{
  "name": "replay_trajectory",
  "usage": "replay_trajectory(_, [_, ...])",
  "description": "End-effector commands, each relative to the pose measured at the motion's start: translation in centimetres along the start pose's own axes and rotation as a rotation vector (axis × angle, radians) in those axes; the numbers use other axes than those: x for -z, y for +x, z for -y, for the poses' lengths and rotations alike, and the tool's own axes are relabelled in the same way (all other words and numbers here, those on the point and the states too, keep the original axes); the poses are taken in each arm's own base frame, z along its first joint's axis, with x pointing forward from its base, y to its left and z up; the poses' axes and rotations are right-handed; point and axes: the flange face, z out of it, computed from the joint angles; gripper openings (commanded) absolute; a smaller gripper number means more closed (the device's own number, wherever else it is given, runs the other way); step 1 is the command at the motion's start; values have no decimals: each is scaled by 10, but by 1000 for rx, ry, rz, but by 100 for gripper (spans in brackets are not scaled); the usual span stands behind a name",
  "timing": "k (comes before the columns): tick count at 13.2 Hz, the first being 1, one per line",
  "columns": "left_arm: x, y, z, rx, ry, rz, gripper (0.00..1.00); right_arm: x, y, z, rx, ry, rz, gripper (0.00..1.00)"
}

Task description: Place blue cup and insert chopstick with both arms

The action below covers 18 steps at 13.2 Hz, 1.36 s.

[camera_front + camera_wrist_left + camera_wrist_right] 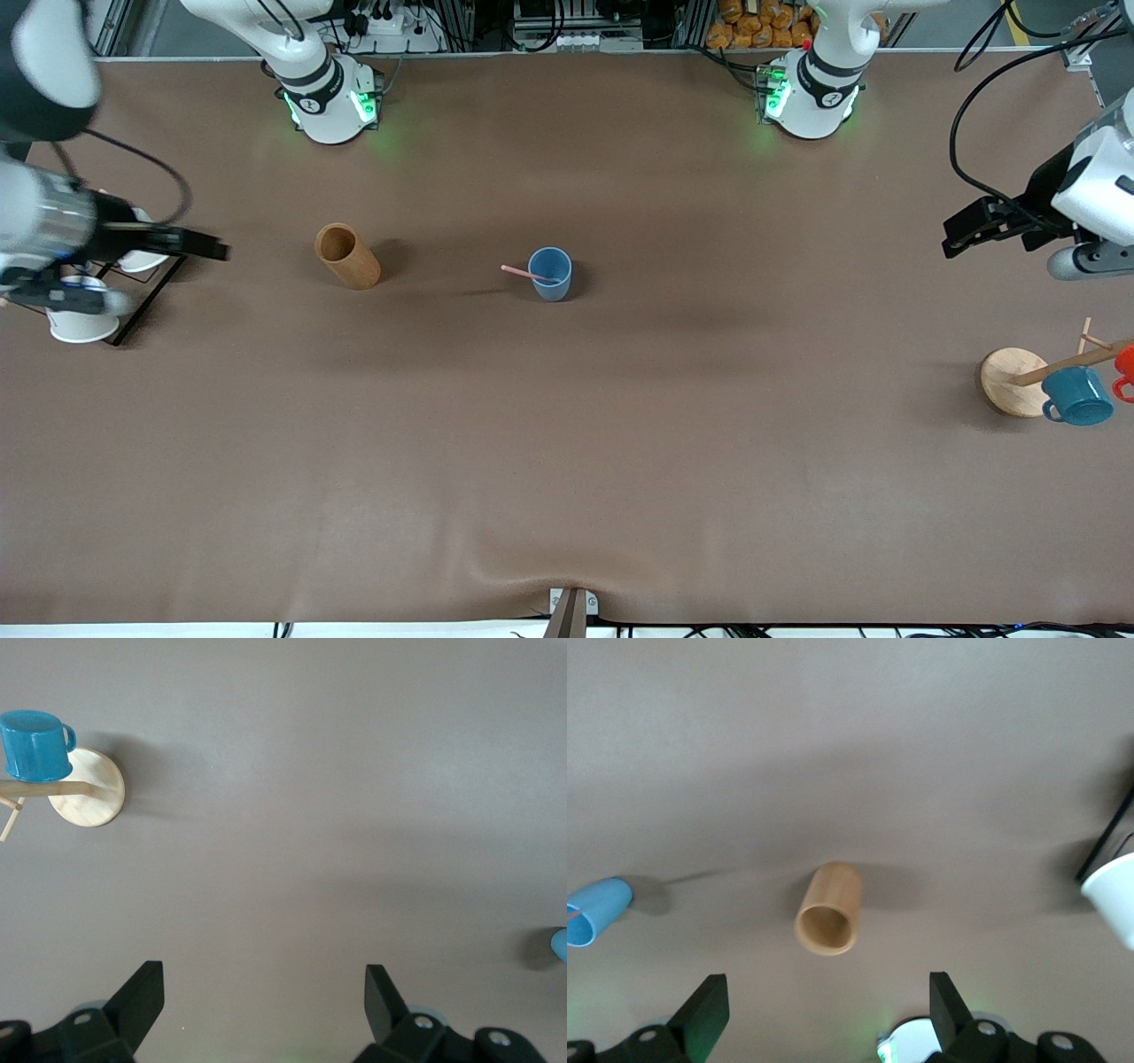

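The blue cup (550,273) stands upright at the table's middle. The pale-pink chopstick (521,271) rests in it, its free end leaning out toward the right arm's end. The cup also shows in the right wrist view (595,910), and as a sliver at the edge of the left wrist view (560,943). My right gripper (208,245) is open and empty, over the table at the right arm's end; its jaws stand wide apart in its wrist view (826,992). My left gripper (961,232) is open and empty over the left arm's end, also seen in its wrist view (263,979).
A tan wooden cylinder cup (347,256) (827,908) stands between the blue cup and the right gripper. White cups on a black rack (84,323) sit at the right arm's end. A wooden mug stand (1010,381) (87,787) holds a teal mug (1076,396) and a red one (1125,363).
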Motion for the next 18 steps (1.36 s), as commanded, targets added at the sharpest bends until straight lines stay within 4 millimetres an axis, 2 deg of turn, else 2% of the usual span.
replay_trajectory(1, [6,-12,2,-15,-15,-8,100,35,-27,-18,54,-19,-79,100])
replay_trajectory(4, [8,-16,5,-38,-11,-10,100,54,-51,-21,47,-20,-121,100])
replay_trajectory(5, [6,-17,7,-36,-9,-10,100,57,-50,-17,55,-25,-132,100])
replay_trajectory(6, [6,-18,9,-35,-10,-18,100,71,-44,-13,69,-33,-156,100])
replay_trajectory(7, [6,-19,10,-38,-6,-18,100,76,-34,-7,75,-49,-150,100])
replay_trajectory(9, [10,-23,10,-39,-4,-25,100,78,-38,0,86,-63,-121,100])
replay_trajectory(10, [11,-22,10,-39,-5,-28,100,80,-40,11,99,-105,-132,100])
replay_trajectory(12, [12,-21,9,-39,-4,-31,100,79,-36,12,97,-169,-147,100])
replay_trajectory(18, [23,-20,5,-45,-6,-52,100,88,-38,17,106,-154,-203,100])
